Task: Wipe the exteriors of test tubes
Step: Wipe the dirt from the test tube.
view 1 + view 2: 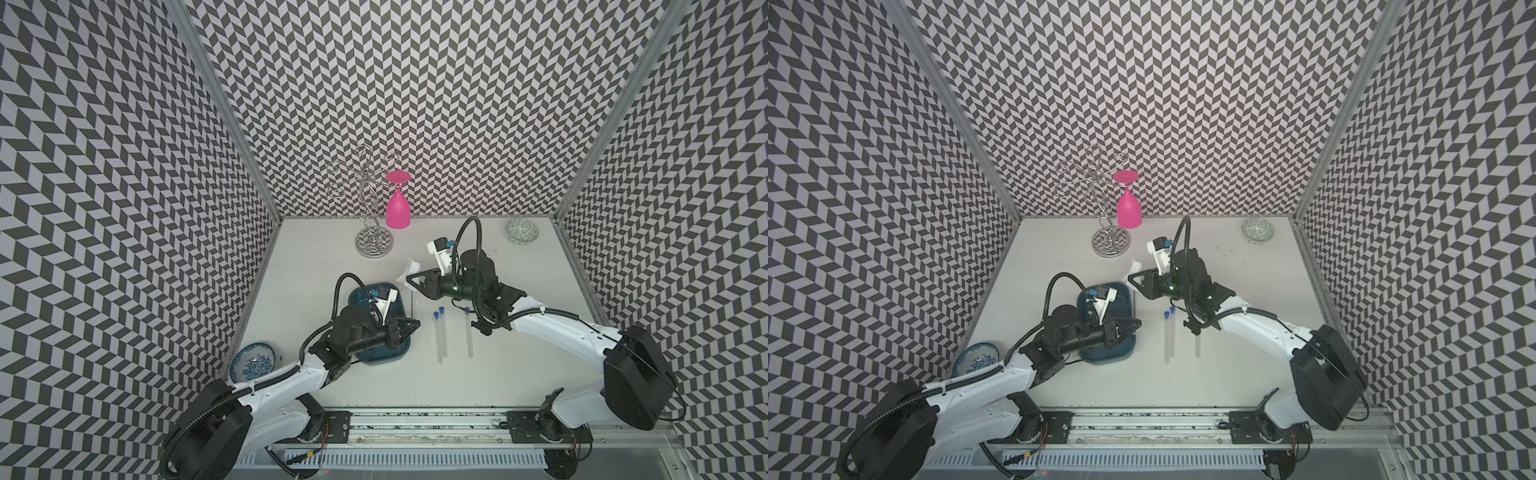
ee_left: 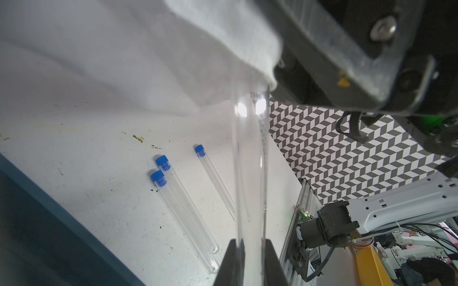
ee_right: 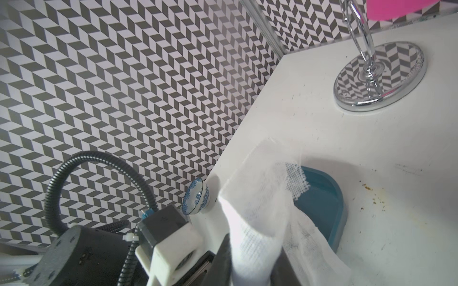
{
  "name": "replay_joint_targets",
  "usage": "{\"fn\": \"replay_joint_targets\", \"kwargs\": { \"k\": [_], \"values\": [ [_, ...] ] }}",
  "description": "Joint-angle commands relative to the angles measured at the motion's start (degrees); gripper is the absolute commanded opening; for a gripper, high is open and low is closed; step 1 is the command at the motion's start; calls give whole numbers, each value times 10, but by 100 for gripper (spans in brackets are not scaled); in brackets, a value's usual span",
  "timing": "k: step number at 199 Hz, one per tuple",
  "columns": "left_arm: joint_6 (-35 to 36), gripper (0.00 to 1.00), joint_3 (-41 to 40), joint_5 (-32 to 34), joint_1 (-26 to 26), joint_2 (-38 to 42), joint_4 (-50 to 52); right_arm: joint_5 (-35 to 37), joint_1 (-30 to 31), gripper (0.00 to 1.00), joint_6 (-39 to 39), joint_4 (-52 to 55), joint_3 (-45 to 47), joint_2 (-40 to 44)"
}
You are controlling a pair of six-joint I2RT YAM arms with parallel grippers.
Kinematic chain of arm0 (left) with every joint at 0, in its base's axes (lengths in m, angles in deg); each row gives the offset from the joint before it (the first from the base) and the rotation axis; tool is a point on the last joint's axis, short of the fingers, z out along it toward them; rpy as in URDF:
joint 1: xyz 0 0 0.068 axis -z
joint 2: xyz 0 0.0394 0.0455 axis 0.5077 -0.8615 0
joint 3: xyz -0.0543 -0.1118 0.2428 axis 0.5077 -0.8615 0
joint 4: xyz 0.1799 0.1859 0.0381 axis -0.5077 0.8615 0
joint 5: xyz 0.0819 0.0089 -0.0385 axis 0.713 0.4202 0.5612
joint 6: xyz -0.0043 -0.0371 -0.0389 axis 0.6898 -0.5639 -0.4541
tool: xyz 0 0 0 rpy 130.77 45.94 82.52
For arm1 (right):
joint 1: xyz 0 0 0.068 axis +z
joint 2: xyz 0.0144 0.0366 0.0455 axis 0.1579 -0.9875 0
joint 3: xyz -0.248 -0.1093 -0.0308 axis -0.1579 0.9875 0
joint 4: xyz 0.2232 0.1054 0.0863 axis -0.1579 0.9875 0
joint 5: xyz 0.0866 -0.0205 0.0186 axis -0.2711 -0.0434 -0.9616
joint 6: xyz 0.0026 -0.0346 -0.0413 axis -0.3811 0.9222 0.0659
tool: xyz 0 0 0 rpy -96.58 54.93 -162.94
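Note:
My left gripper (image 2: 250, 262) is shut on the lower end of one clear test tube (image 2: 250, 161), which rises from its jaws. The tube's far end disappears into a white gauze tissue (image 2: 223, 37). My right gripper (image 3: 252, 260) is shut on that tissue (image 3: 257, 210), folded between its fingers. In a top view the left gripper (image 1: 413, 328) sits over the teal tray's edge, and the right gripper (image 1: 409, 280) is just beyond it, with the held tube (image 1: 412, 303) between them. Three blue-capped test tubes (image 1: 440, 336) (image 1: 444, 332) (image 1: 468, 332) lie side by side on the table, right of the tray.
The teal tray (image 1: 386, 358) lies under the left arm. A chrome wire rack (image 1: 374, 243) with a pink glass (image 1: 397, 203) hung upside down stands at the back. A blue-and-white bowl (image 1: 253, 361) sits front left, a green patterned bowl (image 1: 521, 231) back right.

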Motion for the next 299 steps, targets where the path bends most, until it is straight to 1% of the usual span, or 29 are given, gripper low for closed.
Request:
{"fn": "replay_joint_targets", "kwargs": {
  "k": [1,30,59,82,96,116,160,185,210,250,268,282,299],
  "values": [
    [0,8,10,-1,-1,10,-15,-23,1,22,13,-14,-3,-13],
    [2,8,11,-1,-1,9,-15,-17,17,22,-10,-38,51,7],
    [2,8,10,0,-2,9,-13,-9,47,22,-43,-65,111,30],
    [2,8,9,0,-4,8,-12,-5,56,22,-53,-74,133,38],
    [2,8,10,-1,-3,7,-13,5,55,22,-48,-73,130,37],
    [1,8,9,-4,-3,6,-13,7,45,22,-26,-59,94,22],
    [0,8,7,-4,-4,8,-14,-27,-7,22,5,-50,4,-32],
    [2,7,6,-3,-4,10,-14,-33,-15,22,16,-38,-19,-43],
    [2,8,7,-4,-7,8,-15,-39,-9,22,5,-46,8,-34],
    [3,8,9,-8,-10,4,-16,-17,34,21,-28,-65,92,6],
    [2,8,9,-8,-10,4,-16,-15,43,21,-43,-83,121,15],
    [2,8,9,-9,-11,4,-16,-13,43,22,-41,-86,123,11],
    [3,8,8,-10,-10,4,-14,-8,39,22,-19,-65,94,-1]
  ]
}}
